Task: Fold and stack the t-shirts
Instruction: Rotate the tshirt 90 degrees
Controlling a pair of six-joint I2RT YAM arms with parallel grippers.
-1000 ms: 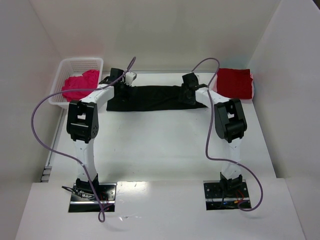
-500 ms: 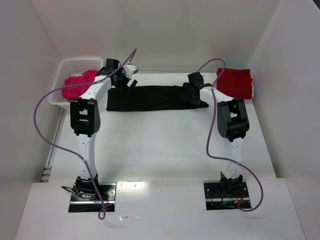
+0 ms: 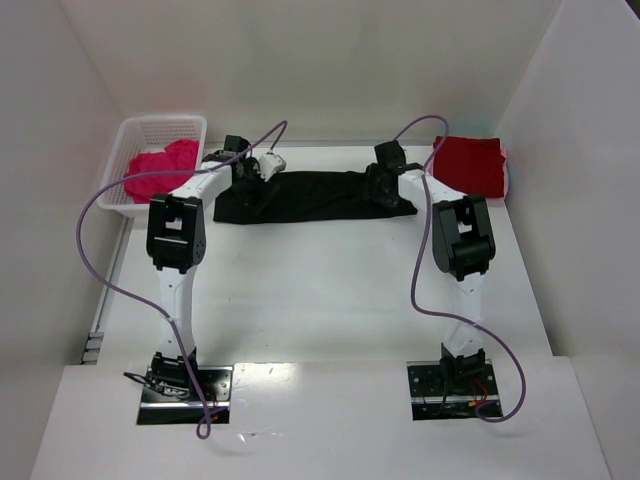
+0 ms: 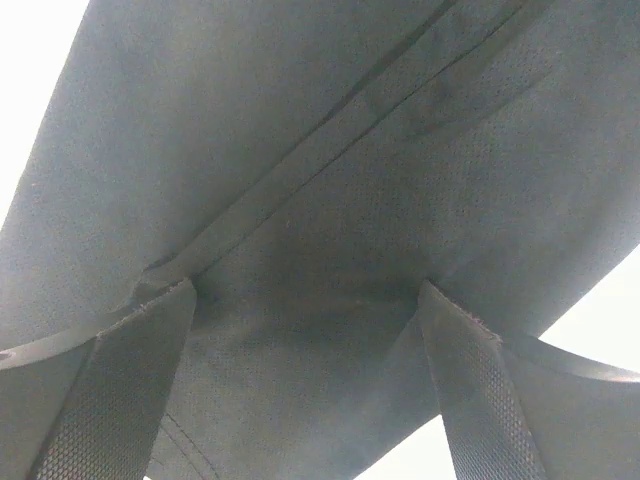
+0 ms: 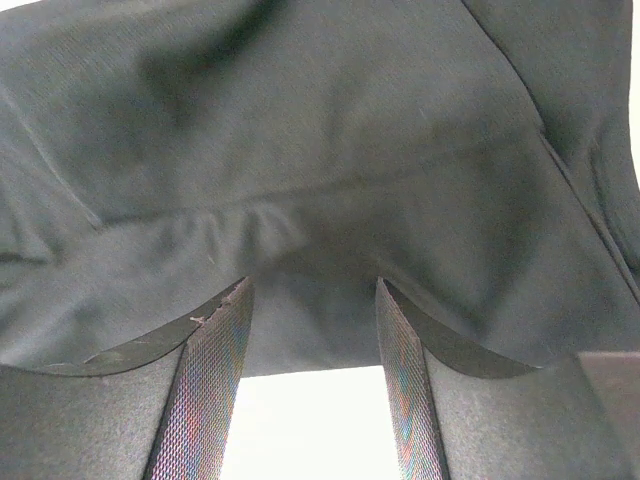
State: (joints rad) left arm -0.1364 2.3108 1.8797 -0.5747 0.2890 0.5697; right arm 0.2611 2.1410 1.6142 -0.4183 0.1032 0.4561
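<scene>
Lying outstretched overhead, the black t-shirt (image 3: 320,195) fills both wrist views.

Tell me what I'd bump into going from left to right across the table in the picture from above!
White basket with the pink t-shirt inside it → black t-shirt → red t-shirt.

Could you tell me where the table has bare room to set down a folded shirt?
The wide bare patch of table between the left arm and right arm, nearer than the black shirt, is free. The far strip is crowded: that shirt under the left gripper and right gripper, red shirt far right, basket with pink shirt far left.
</scene>
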